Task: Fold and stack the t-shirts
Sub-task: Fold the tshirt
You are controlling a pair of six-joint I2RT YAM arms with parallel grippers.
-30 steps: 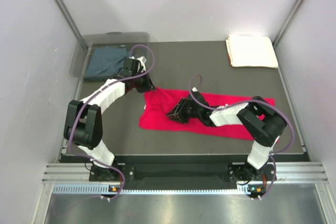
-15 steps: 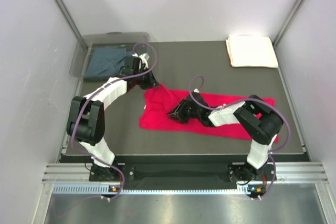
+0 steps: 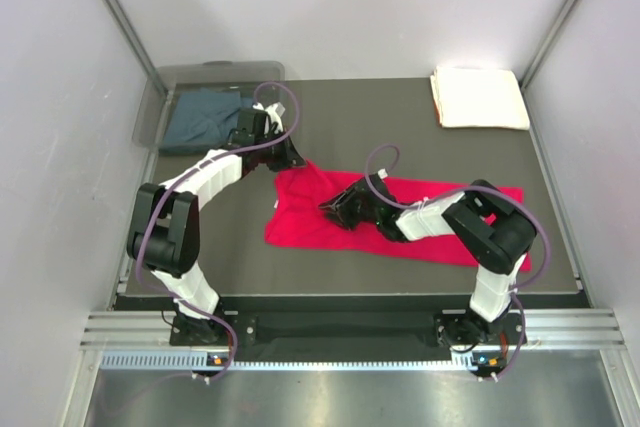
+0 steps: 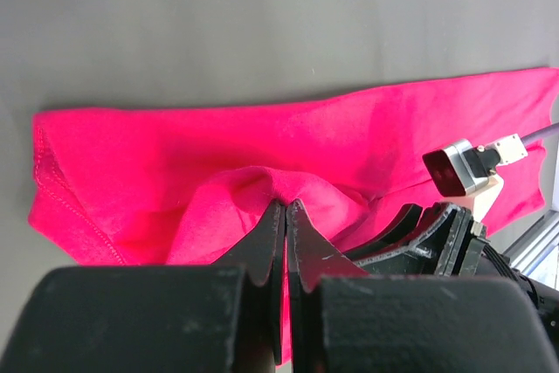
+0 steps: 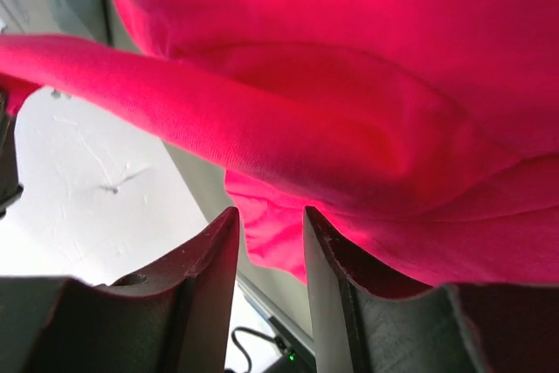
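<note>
The bright red t-shirt (image 3: pixel 300 227) lies spread across the middle of the table. My left gripper (image 3: pixel 293 162) is shut on its far left edge, pinching up a peak of red cloth (image 4: pixel 175 146) between the closed jaws (image 4: pixel 286 204). My right gripper (image 3: pixel 327 209) sits low on the red shirt's left half. Its jaws (image 5: pixel 269 216) stand a narrow gap apart with a fold of red cloth (image 5: pixel 349 85) lying across the tips. The cream-white folded t-shirt (image 3: pixel 480 97) lies at the far right corner. The slate blue-grey t-shirt (image 3: pixel 205 117) lies in the bin.
The clear plastic bin (image 3: pixel 215 72) stands at the far left corner. The right gripper body and its wrist camera (image 4: pixel 463 168) lie close to the left gripper's right side. White walls enclose the table on three sides.
My left gripper has moved slightly back and right, drawing the shirt's far left edge up into a peak. My right gripper has shifted slightly towards the back.
</note>
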